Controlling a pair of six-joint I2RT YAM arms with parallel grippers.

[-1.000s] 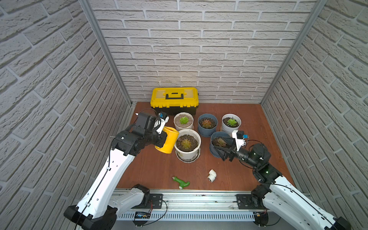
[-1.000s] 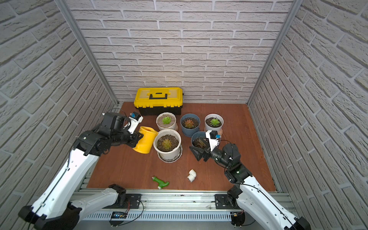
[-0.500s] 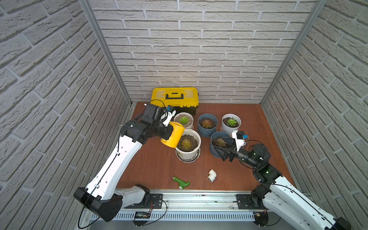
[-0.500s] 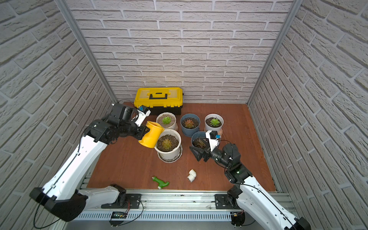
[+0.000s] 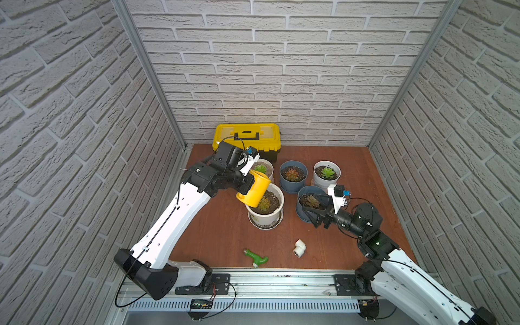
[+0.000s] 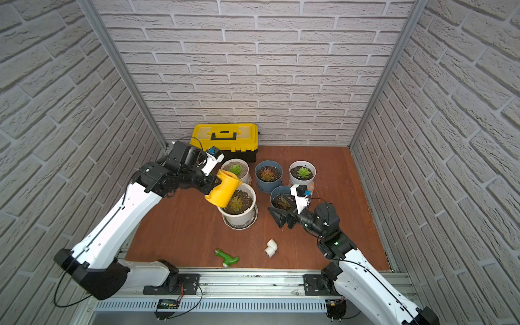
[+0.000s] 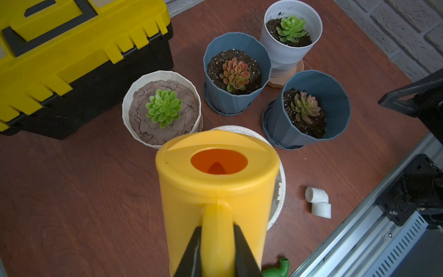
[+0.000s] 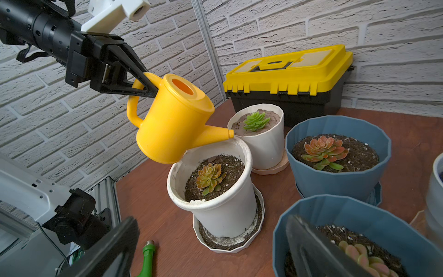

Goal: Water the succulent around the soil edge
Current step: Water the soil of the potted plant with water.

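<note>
My left gripper (image 7: 217,230) is shut on the handle of a yellow watering can (image 8: 172,129), which hangs tilted in the air. The can's spout (image 8: 223,134) points over the far rim of a white pot (image 8: 215,203) standing on a saucer. In that pot grows a small orange-green succulent (image 8: 210,177) in dark soil. Both top views show the can (image 5: 254,191) covering the pot's left rim, beside the succulent (image 6: 235,203). My right gripper (image 5: 313,209) stands open and empty, low and right of the white pot, one finger over the near blue pot (image 8: 359,215).
A yellow toolbox (image 5: 247,138) stands at the back wall. Behind the white pot are a cream pot (image 5: 263,168), a blue pot (image 5: 292,174) and a pale pot (image 5: 326,173), each with a succulent. A green fitting (image 5: 256,257) and white elbow (image 5: 299,247) lie near the front rail.
My left arm has carried the watering can up and to the right, from beside the white pot to over its rim, its tilt hardly changed. The right arm has not moved.
</note>
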